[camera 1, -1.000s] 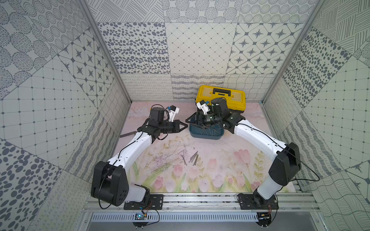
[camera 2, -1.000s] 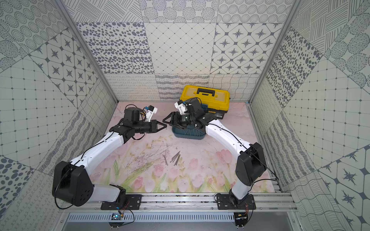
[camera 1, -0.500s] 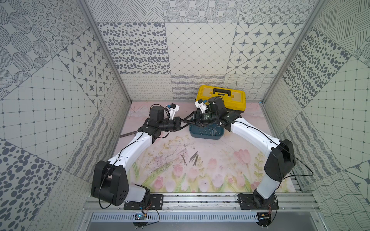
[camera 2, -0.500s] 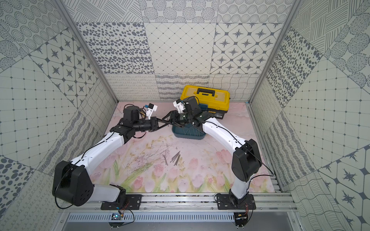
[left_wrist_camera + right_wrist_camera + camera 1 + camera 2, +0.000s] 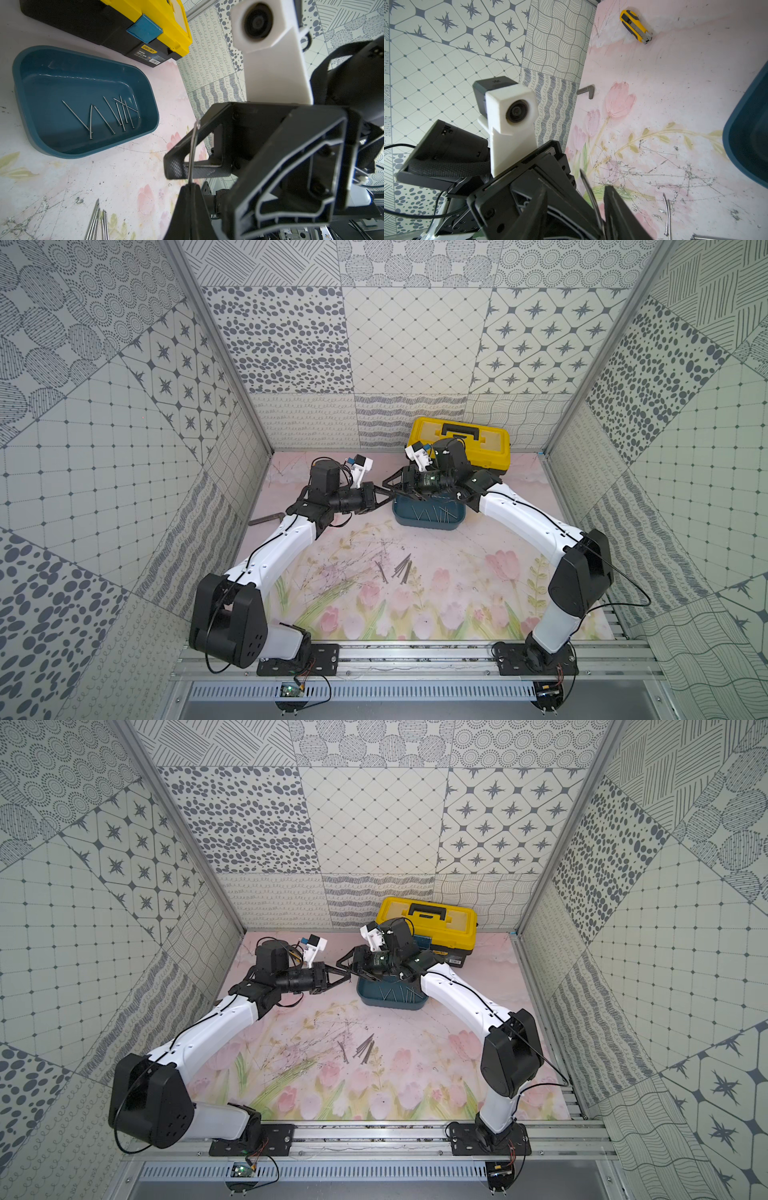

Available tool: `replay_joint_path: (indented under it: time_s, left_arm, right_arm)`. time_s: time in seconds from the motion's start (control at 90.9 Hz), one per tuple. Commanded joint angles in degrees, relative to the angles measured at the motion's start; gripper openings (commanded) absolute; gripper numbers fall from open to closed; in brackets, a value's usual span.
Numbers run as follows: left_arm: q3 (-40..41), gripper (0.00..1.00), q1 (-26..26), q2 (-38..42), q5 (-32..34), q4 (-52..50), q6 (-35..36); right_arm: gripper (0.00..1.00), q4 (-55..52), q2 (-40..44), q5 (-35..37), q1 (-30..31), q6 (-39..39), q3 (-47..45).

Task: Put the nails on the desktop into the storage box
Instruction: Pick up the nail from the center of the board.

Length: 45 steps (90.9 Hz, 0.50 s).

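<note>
Moved since a second ago: your right claw, off the blue box to the held nail, jaws apart either side of it. Your left claw pinches that nail tight. More nails lie inside the box; a loose cluster rests on the desktop.

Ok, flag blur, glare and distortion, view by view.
Left wrist view: the left gripper, shut on a thin grey metal nail, is blurred; nails in the teal plastic storage box are sharp, its wall glinting. Right wrist view: a nail on the pink floral desktop looks bowed. Both top views: even light, soft shadows.
</note>
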State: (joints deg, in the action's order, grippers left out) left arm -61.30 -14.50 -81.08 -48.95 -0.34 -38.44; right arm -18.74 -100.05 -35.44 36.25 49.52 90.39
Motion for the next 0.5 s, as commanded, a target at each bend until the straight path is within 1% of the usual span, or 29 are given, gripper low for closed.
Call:
replay_joint_path:
  time_s: [0.0,0.11,0.198,0.374,0.484]
  left_arm:
    - [0.3,0.00,-0.3,0.5,-2.6,3.6,-0.6]
    - [0.7,0.00,-0.3,0.8,-2.8,3.6,-0.7]
    - [0.7,0.00,-0.3,0.9,-3.0,3.8,-0.7]
    - [0.9,0.00,-0.3,0.9,-3.2,4.5,-1.3]
    - [0.5,0.00,-0.3,0.5,-4.0,5.0,-1.8]
  right_arm:
    - [0.47,3.5,-1.1,0.7,-0.3,0.9,1.2]
    - [0.44,4.0,-1.6,0.5,-0.4,1.5,1.5]
    - [0.39,4.3,-1.9,0.4,-0.3,1.9,1.4]
    - [0.18,4.3,-2.0,0.3,-0.3,2.0,1.2]
    - [0.00,4.2,-1.2,1.1,-0.3,1.7,0.1]
